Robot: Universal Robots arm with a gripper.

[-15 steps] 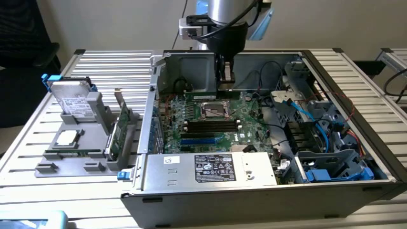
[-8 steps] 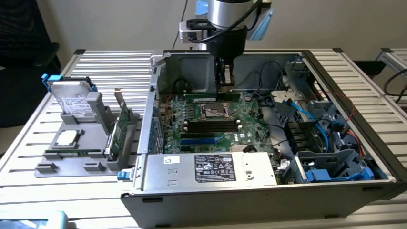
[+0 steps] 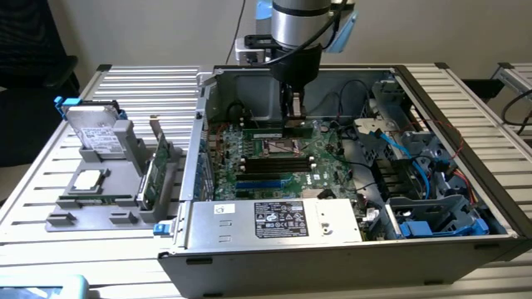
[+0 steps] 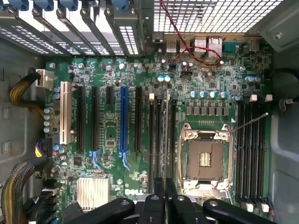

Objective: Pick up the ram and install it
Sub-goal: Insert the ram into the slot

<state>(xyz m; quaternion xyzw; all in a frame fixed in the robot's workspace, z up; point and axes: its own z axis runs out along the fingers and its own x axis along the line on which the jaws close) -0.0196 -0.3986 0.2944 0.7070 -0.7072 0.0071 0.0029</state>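
On the exterior view's left, a grey rack carries a hard drive, a processor chip and an expansion card; right of it, the open computer case. Inside, the gripper hangs over the motherboard — its fingers pinching the ram edge-on above the memory slots, beside the processor socket.

- the silver, cylindrical robot arm is reaching straight down from above, with its black wrist section pointing downward.
- the black two-fingered gripper is hanging vertically, fingertips lowest.
- its black fingers are pressing close together, pinching the ram, a long thin board seen edge-on.
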